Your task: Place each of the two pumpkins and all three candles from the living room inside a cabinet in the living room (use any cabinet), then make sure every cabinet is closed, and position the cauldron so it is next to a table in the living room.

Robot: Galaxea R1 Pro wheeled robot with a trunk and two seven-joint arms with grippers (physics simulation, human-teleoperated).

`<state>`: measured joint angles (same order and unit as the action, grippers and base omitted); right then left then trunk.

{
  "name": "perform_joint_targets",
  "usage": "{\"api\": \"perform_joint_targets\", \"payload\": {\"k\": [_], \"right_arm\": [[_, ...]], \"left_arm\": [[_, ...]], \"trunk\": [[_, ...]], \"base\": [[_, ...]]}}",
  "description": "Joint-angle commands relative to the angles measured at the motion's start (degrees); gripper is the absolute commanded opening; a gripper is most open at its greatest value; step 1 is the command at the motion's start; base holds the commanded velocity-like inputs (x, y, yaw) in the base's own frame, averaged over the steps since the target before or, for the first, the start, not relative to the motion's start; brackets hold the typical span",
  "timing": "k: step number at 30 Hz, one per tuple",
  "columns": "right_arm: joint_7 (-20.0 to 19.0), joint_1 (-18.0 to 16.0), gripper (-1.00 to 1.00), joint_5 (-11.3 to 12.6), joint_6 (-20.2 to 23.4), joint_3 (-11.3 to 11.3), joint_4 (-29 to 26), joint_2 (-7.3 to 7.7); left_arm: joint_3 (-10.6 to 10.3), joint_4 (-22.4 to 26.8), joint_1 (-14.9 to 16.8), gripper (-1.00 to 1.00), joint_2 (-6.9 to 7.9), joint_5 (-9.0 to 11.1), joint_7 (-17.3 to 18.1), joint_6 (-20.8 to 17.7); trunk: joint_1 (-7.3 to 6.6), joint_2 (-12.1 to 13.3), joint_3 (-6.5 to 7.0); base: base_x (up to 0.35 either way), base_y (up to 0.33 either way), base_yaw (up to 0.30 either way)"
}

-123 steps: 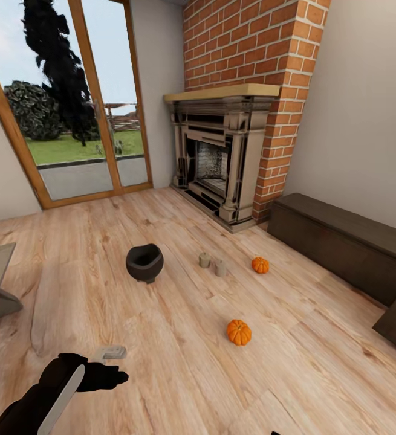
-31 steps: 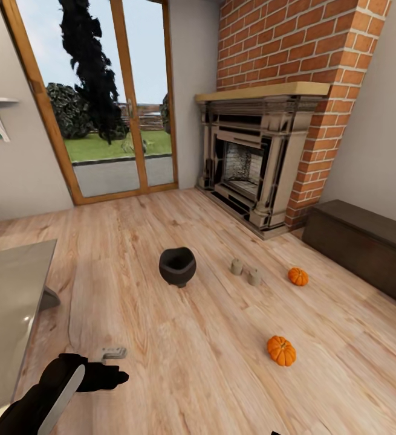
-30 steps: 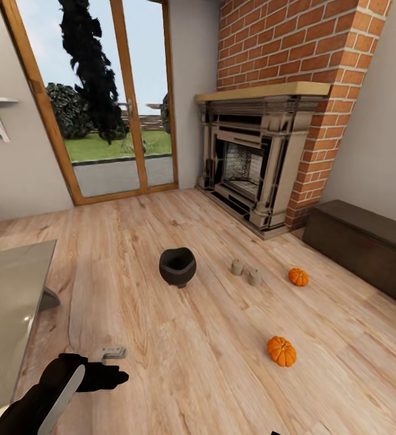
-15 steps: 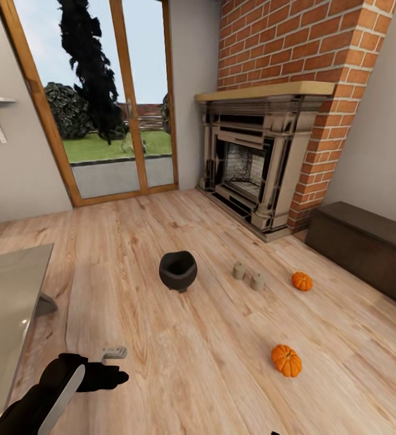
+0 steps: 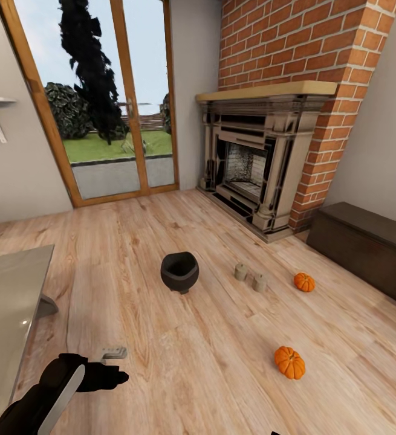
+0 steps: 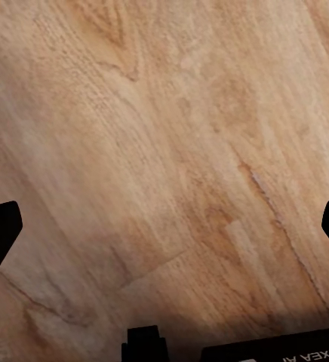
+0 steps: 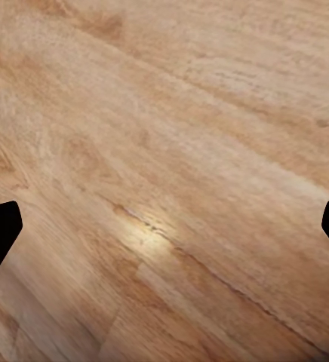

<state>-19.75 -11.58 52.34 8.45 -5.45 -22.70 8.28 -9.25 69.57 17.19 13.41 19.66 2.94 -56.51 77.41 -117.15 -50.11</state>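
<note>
Rolling nearer, the robot is carrying both claws (image 6: 164, 226) (image 7: 164, 226) released over bare floor; it should stop squarely facing the nearest pumpkin (image 5: 289, 362).

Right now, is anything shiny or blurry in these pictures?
In the head view, the table top is glossy and shows a pale glare, and the cauldron casts a soft shadow on the floor. In the right wrist view, a bright shiny spot sits on the planks. In the left wrist view, the wood grain looks soft and slightly blurred.
</note>
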Motion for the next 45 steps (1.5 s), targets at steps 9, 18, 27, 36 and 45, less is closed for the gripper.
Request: {"api": "perform_joint_targets", "payload": {"k": [9, 18, 27, 36, 45], "right_arm": [[0.01, -0.02, 1.0, 0.55, -0.3, -0.43, 0.02, 0.02], [0.01, -0.02, 1.0, -2.03, -1.13, -0.35, 0.19, 0.04], [0.01, -0.02, 1.0, -2.15, -1.49, -0.41, 0.21, 0.02], [0.06, -0.02, 1.0, -2.22, -1.51, -0.43, 0.31, -0.01], [0.06, -0.03, 1.0, -2.23, -1.52, -0.43, 0.45, -0.02]], "left_arm": [[-0.07, 0.04, 0.03, 1.0, 0.04, -0.33, 0.31, -0.18], [-0.07, 0.04, 0.03, 1.0, 0.04, -0.33, 0.31, -0.18], [-0.07, 0.04, 0.03, 1.0, 0.03, -0.33, 0.31, -0.18], [-0.07, 0.04, 0.03, 1.0, 0.04, -0.33, 0.31, -0.18], [-0.07, 0.04, 0.03, 1.0, 0.03, -0.33, 0.31, -0.18]], "trunk": [[-0.01, -0.02, -0.05], [-0.01, -0.02, -0.05], [-0.01, -0.02, -0.05], [-0.01, -0.02, -0.05], [-0.01, -0.02, -0.05]], "base": [[0.0, 0.001, 0.0], [0.025, 0.029, 0.0], [0.063, 0.034, 0.0], [0.131, 0.048, 0.0], [0.12, 0.033, 0.0]]}}
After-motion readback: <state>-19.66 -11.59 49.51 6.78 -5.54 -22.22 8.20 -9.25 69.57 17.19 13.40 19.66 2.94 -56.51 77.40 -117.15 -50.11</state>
